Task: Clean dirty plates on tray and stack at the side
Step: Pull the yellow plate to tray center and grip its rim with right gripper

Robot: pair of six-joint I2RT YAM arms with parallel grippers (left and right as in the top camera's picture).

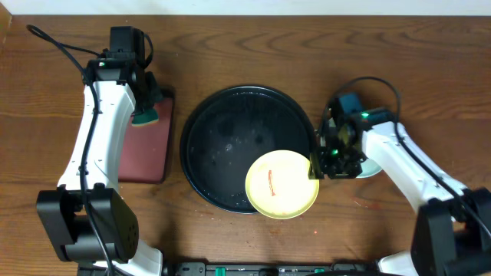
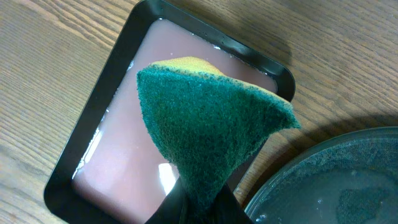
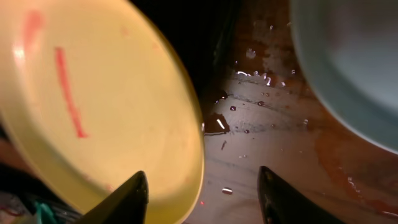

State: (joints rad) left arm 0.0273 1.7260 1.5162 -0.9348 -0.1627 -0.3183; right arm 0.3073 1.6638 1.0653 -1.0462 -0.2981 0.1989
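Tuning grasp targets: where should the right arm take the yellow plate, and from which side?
The thin rim at its right edge, coming from the right, one finger over and one under. The yellow plate overhangs the tray rim there, so that edge is likely free underneath, and the right gripper straddles it, open.

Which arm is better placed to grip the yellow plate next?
Right. The right hand is open at the rim of the yellow plate, which overhangs the edge of the black tray. The left hand is over the red tray, shut on the sponge.
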